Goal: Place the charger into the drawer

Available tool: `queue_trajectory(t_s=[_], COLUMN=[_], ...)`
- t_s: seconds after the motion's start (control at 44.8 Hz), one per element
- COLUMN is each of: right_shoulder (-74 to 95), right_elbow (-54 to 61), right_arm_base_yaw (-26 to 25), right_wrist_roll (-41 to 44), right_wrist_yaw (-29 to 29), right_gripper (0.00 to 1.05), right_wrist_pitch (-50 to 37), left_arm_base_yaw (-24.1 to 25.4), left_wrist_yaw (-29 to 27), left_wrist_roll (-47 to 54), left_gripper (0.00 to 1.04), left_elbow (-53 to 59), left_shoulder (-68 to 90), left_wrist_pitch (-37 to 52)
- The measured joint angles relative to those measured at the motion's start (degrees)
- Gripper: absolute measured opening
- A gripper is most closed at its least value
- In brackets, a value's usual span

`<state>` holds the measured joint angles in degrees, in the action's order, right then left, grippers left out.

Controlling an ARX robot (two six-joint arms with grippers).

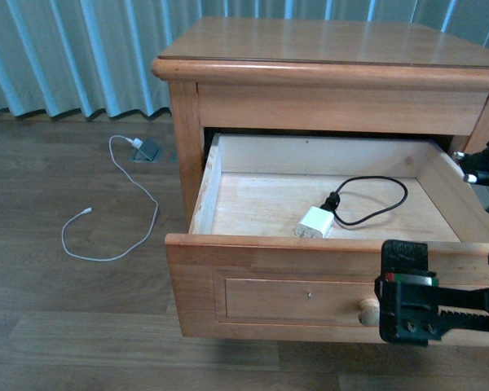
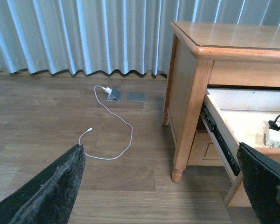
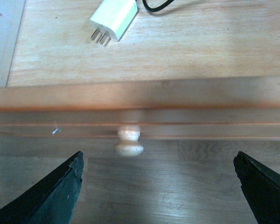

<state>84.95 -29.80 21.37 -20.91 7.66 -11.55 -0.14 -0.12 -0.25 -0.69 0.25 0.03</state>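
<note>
charger: small white cube plug adapter (image 1: 315,221) with thin black cable (image 1: 375,204) lies flat inside the pulled-out upper light-wood drawer (image 1: 269,259), near its front wall | right hand (image 3: 157,161): spread wide, empty, facing the round wooden knob (image 3: 129,142), not touching | left hand (image 2: 159,149): spread wide, empty, above the dark wood floor (image 2: 46,121)

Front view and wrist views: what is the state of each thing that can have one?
drawer: pulled open.
charger: lying inside the drawer, not held.
black cable: attached to the charger.
right tool: open, empty, facing the knob.
left tool: open, empty.
white cable: loose on the floor.
</note>
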Motion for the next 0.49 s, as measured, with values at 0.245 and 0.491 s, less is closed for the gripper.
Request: queue_trajectory(t_s=[0.245,0.491], right_shoulder=[11.85,21.40], right_elbow=[-7.76,-17.00], right_arm_base_yaw=[-0.87,-2.34], right_wrist_roll=[-0.11,-0.04], right_wrist_yaw=[1.84,0.76], right_gripper=[0.96,0.96], right_wrist_pitch=[-5.03,-11.02], left_arm_base_yaw=[0.00,0.00], left_wrist_yaw=[0.00,0.00], left_wrist_roll=[0.00,0.00], left_gripper=[0.99,0.99], left_elbow=[0.00,0.00], left_shoulder=[0.00,0.00], left_wrist_pitch=[0.00,0.00])
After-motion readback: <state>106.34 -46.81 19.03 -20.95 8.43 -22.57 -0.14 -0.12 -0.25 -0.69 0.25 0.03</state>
